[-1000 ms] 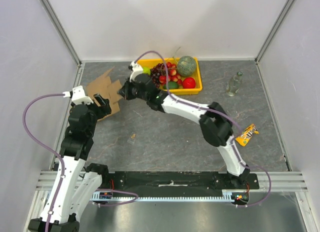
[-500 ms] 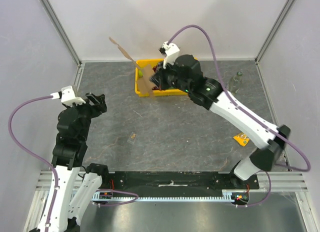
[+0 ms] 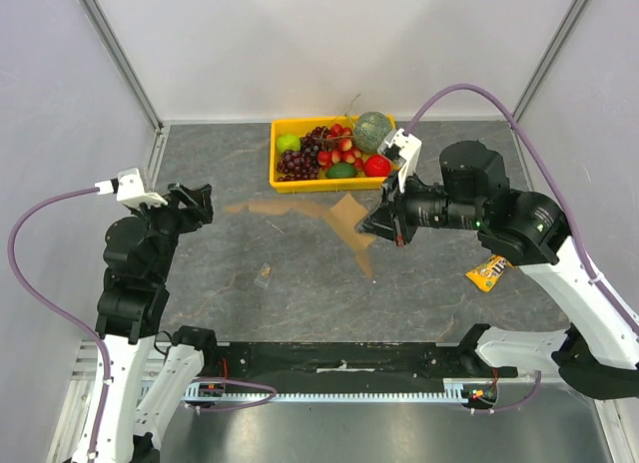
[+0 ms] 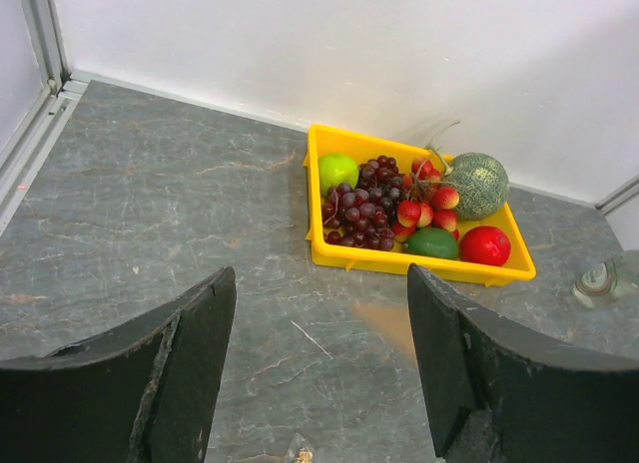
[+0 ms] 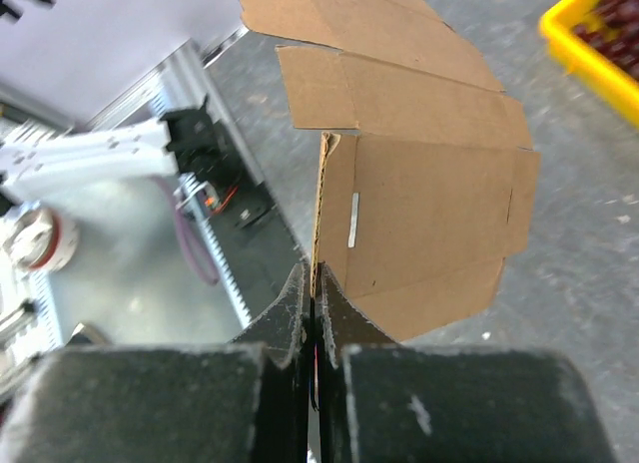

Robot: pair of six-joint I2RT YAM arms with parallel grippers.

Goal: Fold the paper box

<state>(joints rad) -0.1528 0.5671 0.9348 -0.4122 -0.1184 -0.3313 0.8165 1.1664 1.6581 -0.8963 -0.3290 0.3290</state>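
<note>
The paper box, a plain brown corrugated cardboard blank, is unfolded with no walls formed, so seemingly all the folding remains. It hangs over the middle of the grey table, one edge pinched in the tightly closed right gripper, while the left gripper is spread wide and empty. A small white strip on the cardboard looks blank, and the print on the orange snack packet is illegible.
</note>
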